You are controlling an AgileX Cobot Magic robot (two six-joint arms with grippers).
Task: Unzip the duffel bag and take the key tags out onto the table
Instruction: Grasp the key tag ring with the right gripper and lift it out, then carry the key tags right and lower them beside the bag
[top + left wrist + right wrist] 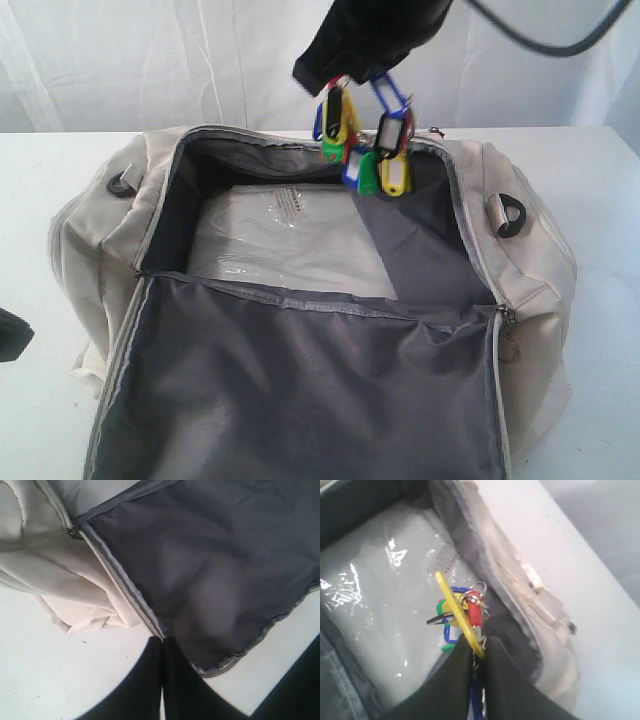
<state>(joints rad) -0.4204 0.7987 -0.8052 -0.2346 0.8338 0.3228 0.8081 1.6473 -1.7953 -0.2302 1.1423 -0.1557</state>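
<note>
Although the exterior view cuts off the right arm at the top of the frame, it shows the right jaws closed on the key tags (365,140). The bunch hangs free in the upper centre of the picture, above the far rim of the duffel bag (540,270) and clear of the worktop (60,160). Green, yellow and blue tags show there.

The right wrist view adds the grip itself. A yellow tag (452,600) is pinched between the two dark fingers (450,680), and a red tag, metal rings and the rest of the bunch dangle beyond it over the bag's inside.

The bag fills the middle and lower part of the exterior frame. It is unzipped, and its flap (300,390) is folded towards the bottom edge with the grey lining up. Inside lies a clear plastic-wrapped pale packet (290,240), which the right wrist view also catches with glints on the wrap.

Only a dark sliver at the left edge of the exterior view hints at the left arm. The left wrist view fills this in: the left jaws are pressed together, with their tips in the air, clear of the bag. They pinch neither cloth nor a zip pull.
</note>
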